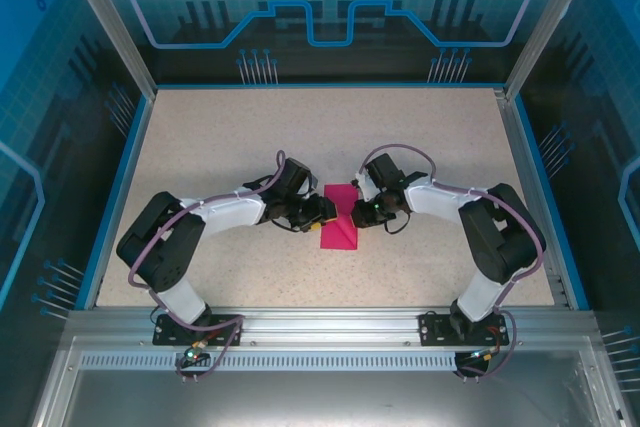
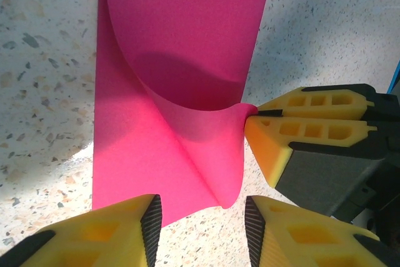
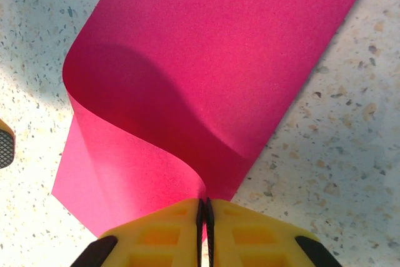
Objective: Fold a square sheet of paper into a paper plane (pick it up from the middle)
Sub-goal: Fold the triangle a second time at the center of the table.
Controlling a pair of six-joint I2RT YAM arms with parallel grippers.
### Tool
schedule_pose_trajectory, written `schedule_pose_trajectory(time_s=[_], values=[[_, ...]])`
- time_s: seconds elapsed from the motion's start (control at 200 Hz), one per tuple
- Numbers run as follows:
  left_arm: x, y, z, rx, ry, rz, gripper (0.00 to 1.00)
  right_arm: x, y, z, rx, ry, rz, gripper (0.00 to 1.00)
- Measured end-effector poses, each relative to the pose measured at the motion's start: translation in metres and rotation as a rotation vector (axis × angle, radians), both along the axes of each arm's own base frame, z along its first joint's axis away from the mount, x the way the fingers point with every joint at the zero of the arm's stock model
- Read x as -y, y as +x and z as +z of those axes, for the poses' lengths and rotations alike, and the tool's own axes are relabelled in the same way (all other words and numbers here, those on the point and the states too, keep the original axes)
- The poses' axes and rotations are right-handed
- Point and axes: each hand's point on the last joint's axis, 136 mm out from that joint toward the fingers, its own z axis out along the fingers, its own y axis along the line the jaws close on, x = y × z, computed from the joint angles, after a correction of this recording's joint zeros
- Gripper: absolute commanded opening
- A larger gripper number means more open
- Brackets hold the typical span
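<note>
Top external view: one square sheet of paper, plain magenta-pink, lies near the middle of the speckled surface, seen as a narrow strip running from 12 to 6 o'clock. Two arms reach in to it, with one tool each: the left tool at the strip's 9 o'clock edge, the right tool at its 3 o'clock edge. In the left wrist view the left tool shows two yellow fingers with dark pads, standing apart with bare surface between them. The paper's curled lower corner comes just up to that gap, and I cannot tell whether it touches either pad. From 3 o'clock in that view the right tool nips the raised edge of the paper. In the right wrist view the right tool has its two yellow fingers pressed together on the paper's edge at 6 o'clock. One layer lifts off the layer lying flat and bends over in a smooth curve. One dark fingertip of the other arm shows at 9 o'clock.
</note>
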Motion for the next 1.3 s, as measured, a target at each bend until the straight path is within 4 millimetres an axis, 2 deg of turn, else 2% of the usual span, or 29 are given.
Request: schedule_pose_trajectory(time_s=[0.085, 0.215, 0.345, 0.83, 1.3], values=[[0.0, 0.0, 0.0, 0.0, 0.0, 0.0, 0.36, 0.0, 0.002, 0.0, 0.001, -0.003, -0.001, 0.13], [0.0, 0.0, -0.001, -0.003, 0.001, 0.0, 0.25, 0.0, 0.001, -0.003, -0.006, -0.007, -0.001, 0.13], [0.001, -0.001, -0.005, -0.015, 0.006, 0.003, 0.21, 0.0, 0.002, -0.004, -0.01, -0.009, -0.001, 0.13], [0.003, -0.002, -0.006, -0.017, 0.005, -0.001, 0.12, 0.0, 0.005, -0.005, -0.008, -0.012, -0.007, 0.13], [0.005, 0.001, -0.007, -0.011, -0.005, 0.006, 0.12, 0.004, 0.006, -0.011, -0.012, -0.036, -0.014, 0.13]])
